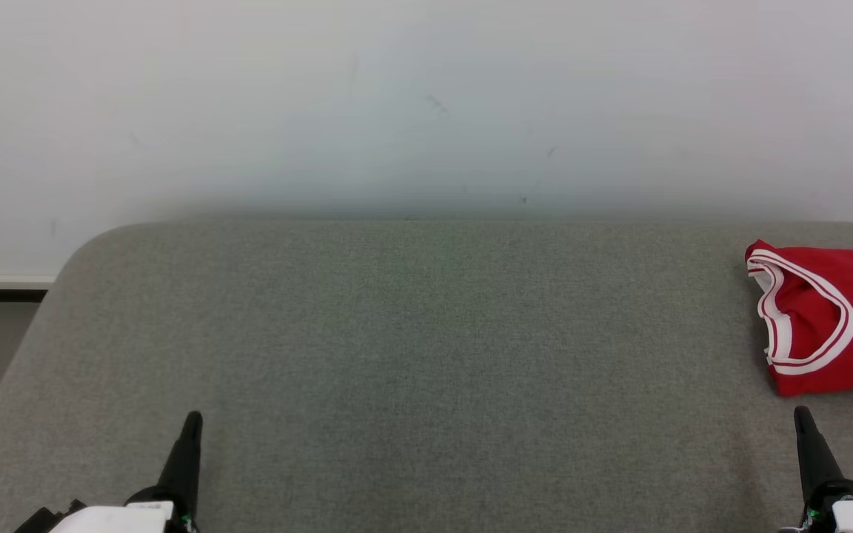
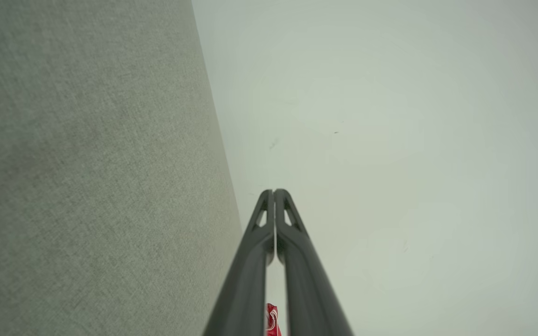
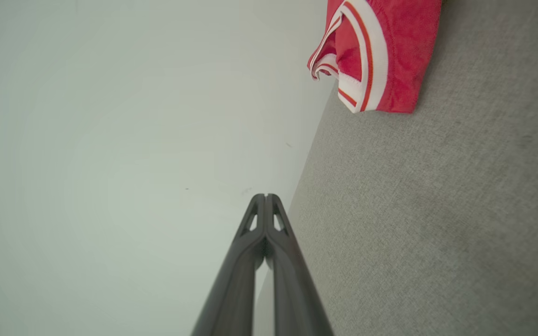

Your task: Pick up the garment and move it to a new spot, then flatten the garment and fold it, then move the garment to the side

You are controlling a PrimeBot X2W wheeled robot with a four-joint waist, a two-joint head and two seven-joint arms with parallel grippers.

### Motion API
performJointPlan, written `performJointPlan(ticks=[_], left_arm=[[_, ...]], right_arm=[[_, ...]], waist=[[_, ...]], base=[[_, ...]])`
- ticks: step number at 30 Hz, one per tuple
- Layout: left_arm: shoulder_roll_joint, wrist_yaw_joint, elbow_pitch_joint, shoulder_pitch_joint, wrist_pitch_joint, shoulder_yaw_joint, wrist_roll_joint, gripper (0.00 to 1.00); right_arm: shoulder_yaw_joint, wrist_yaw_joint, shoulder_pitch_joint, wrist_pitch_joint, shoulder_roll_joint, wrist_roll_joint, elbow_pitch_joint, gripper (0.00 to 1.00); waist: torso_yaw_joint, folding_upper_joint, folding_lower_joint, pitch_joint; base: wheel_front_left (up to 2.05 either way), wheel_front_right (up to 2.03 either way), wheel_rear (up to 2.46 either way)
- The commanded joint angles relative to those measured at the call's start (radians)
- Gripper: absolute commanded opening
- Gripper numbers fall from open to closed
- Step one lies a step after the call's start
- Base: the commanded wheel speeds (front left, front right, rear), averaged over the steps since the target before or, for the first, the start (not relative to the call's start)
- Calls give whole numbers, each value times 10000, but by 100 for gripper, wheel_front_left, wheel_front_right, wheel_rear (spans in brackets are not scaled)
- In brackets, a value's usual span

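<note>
**A:** How far along is the job?

**B:** Hard to call. The red sleeveless garment with white-and-red striped trim (image 1: 841,318) lies in a compact bundle at the right edge of the grey fabric-covered worktop (image 1: 397,333), nearer the far edge than the near one. The head view cuts off part of it. It looks doubled over, with a trimmed opening on top. My guess is that it's already folded and set to the side, but it could just as well be an untidy heap waiting to be picked up.

**A:** And the tools?

**B:** Both are empty. The left tool (image 2: 273,191) has its two long dark fingers pressed together, and so does the right tool (image 3: 266,196). Each sits over the near edge, the left toward the near left corner and pointing at the pale wall (image 1: 426,111).

**A:** Where's the garment from the right one?

**B:** Just beyond its tip, toward the far edge and a little to the right. It is near but not touching. It is well apart from the left tool, with bare worktop between them.
</note>
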Motion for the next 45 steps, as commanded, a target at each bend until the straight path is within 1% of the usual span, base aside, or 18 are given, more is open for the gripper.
performJointPlan(ticks=[1,17,45], left_arm=[[77,-72,-2,-159,76,71,-316,0],[63,-206,66,-388,366,295,-1450,0],[21,-200,66,-380,416,331,-1322,0]], right_arm=[[-42,1,-159,85,-104,262,-36,0],[-50,0,-378,354,-108,1422,-14,0],[-47,0,-376,364,-105,1398,-14,0]], waist=[[10,0,-1,15],[87,0,-1,143],[90,0,-1,147]], base=[[0,0,0],[0,0,0],[0,0,0]])
